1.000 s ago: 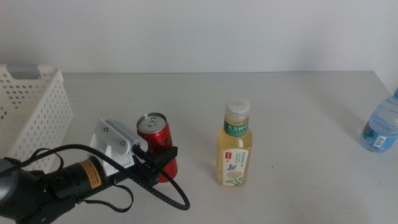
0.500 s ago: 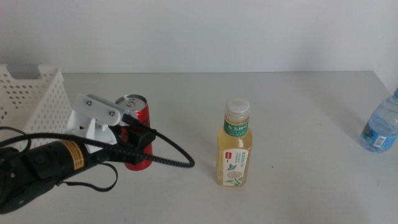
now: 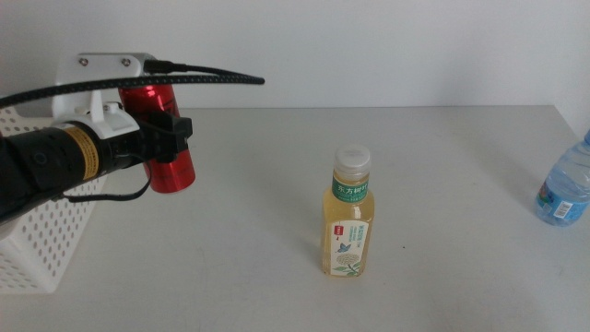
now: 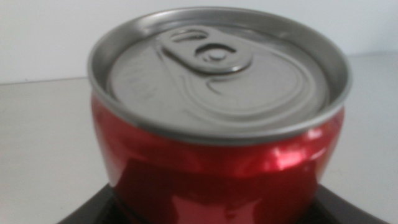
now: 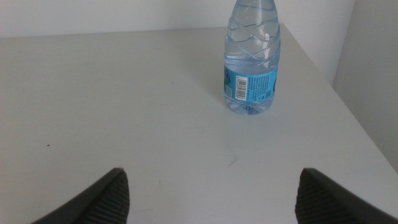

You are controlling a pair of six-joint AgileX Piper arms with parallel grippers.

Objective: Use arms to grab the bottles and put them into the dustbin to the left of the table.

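My left gripper (image 3: 171,134) is shut on the slim red can (image 3: 171,157) and holds it in the air, just right of the white holed dustbin (image 3: 37,240) at the table's left edge. In the left wrist view the can (image 4: 217,149) fills the picture, its silver top up, with the dark jaws around its middle. The yellow tea bottle (image 3: 348,217) stands upright mid-table. The clear water bottle (image 3: 564,184) stands at the far right edge and also shows ahead of my open right gripper (image 5: 208,196) as the water bottle (image 5: 251,59).
The pale table (image 3: 442,148) runs wide between the tea bottle and the water bottle. A white wall backs it. The left arm's black cable (image 3: 184,76) arches over the can. The table's right edge (image 5: 336,99) lies close to the water bottle.
The left gripper has lifted the red can off the table and carried it up and to the left, toward the dustbin. The tea bottle and water bottle have not moved.
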